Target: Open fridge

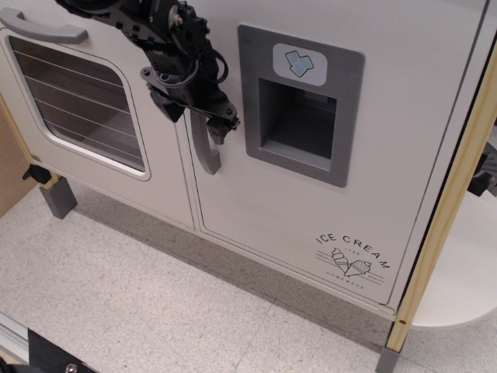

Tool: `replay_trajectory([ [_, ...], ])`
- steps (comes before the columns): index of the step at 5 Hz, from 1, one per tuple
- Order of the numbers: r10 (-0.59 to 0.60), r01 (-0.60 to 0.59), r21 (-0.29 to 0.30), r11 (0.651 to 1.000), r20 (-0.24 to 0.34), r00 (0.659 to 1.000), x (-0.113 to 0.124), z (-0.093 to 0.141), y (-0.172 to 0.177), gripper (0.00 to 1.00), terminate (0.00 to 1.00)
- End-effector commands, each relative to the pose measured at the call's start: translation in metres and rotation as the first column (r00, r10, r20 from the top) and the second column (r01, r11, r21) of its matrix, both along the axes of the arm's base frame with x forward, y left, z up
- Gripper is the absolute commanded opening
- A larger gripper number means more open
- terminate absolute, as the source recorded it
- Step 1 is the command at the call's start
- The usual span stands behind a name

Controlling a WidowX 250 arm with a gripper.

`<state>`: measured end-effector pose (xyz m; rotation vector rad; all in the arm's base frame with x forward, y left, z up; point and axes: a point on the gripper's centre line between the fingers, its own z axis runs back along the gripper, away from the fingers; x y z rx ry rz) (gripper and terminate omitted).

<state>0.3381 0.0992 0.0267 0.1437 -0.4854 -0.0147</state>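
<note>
The fridge door (pixel 264 210) is tall and white and stands shut. It has a grey recessed dispenser panel (pixel 300 116) with a blue ice-cube icon (pixel 300 64) and an "ICE CREAM" logo (pixel 353 256). Its grey vertical curved handle (pixel 206 155) runs along the door's left edge. My black gripper (pixel 194 118) comes in from the upper left and straddles the upper part of the handle. One finger (pixel 168 107) is left of the handle and one finger (pixel 220 129) is right of it. The jaws look open, and the top of the handle is hidden behind them.
The white oven door (pixel 159 167), with a dark wire-rack window (pixel 78 97) and a horizontal grey handle (pixel 43 28), is to the left. A wooden post (pixel 450 194) and a rounded white shelf (pixel 466 272) are at the right. A speckled floor (pixel 155 303) lies below.
</note>
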Motion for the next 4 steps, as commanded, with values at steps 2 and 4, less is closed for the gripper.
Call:
replay_trajectory([
  [2, -0.020, 0.023, -0.020, 1.000, 0.117, 0.993, 0.011, 0.013, 0.005, 0.00, 0.00],
  [4, -0.069, 0.070, -0.004, 0.998, 0.110, 0.992, -0.021, 0.022, -0.001, 0.00, 0.00],
])
